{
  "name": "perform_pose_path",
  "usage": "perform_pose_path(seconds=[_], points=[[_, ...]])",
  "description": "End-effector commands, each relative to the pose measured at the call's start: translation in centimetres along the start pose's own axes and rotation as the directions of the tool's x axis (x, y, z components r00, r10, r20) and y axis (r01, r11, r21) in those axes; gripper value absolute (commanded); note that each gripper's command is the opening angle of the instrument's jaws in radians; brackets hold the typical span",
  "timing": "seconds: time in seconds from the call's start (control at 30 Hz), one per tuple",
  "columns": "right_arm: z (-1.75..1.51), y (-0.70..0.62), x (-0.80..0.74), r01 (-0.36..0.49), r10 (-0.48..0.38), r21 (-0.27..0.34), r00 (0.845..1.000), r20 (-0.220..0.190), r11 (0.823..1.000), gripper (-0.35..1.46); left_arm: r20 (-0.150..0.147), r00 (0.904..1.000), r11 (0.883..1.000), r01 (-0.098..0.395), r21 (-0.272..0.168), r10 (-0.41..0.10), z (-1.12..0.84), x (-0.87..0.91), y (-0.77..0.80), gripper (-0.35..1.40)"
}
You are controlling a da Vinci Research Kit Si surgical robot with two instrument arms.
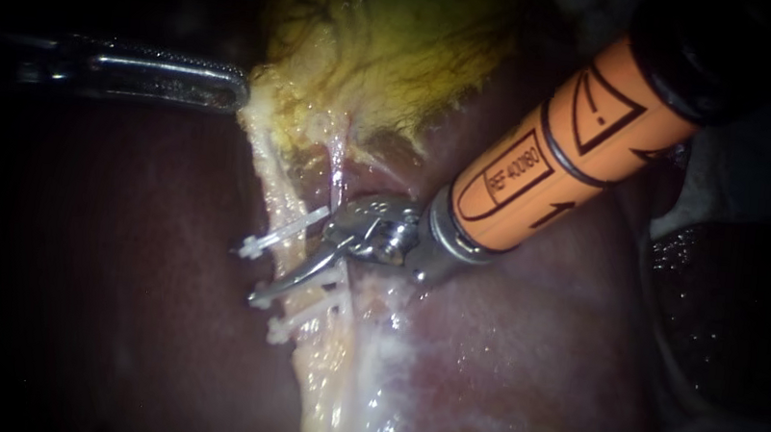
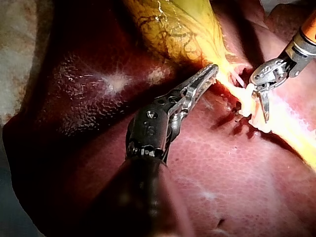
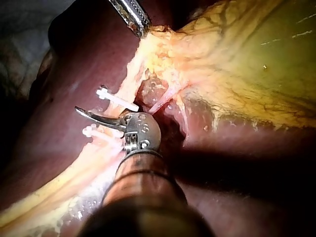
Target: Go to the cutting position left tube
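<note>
The yellow gallbladder (image 1: 395, 43) lies on the dark liver (image 1: 96, 290). From its neck the left tube (image 1: 272, 174) runs down, carrying a white clip (image 1: 282, 231) above and two more clips (image 1: 302, 308) below. My right instrument (image 1: 269, 288), orange-shafted, has one thin blade (image 3: 96, 116) lying across this tube between the upper and lower clips. Its jaws stand slightly open in the left wrist view, the tube against them. My left instrument (image 1: 237, 93) is shut on the gallbladder's edge (image 2: 219, 66) beside the neck, holding it taut.
A thinner pale right tube (image 1: 339, 167) runs beside the left one, just above the right instrument's wrist. Glistening pale tissue (image 1: 388, 362) continues below the clips. The left instrument's shaft (image 2: 148, 163) crosses over the liver.
</note>
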State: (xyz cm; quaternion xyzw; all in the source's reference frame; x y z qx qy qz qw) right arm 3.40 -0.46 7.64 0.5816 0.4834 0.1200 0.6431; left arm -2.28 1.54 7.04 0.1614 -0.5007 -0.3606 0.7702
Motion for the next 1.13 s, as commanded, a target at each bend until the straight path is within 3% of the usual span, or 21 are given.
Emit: perform_pose_path(seconds=[0.03,0.4,0.7,1.13], points=[[0.02,-0.01,0.01,-0.002,0.002,0.006,1.0,-0.009,1.0,1.27,0.0,1.0,1.0,0.0,0.0,0.0,0.0,0.0,0.0,-0.35],[0.14,-0.21,0.12,-0.018,0.025,0.087,0.996,-0.081,0.996,1.25,0.0,1.0,1.0,0.0,0.0,0.0,-0.01,0.0,0.0,-0.35],[0.15,-0.49,0.33,-0.023,0.034,0.12,0.995,-0.091,0.992,1.24,0.0,1.0,1.0,0.0,-0.002,0.0,-0.02,-0.01,0.0,-0.35],[0.16,-0.48,0.34,-0.022,0.033,0.124,0.996,-0.088,0.992,1.24,0.0,1.0,1.0,0.0,-0.002,0.0,-0.02,-0.01,0.0,-0.35]])
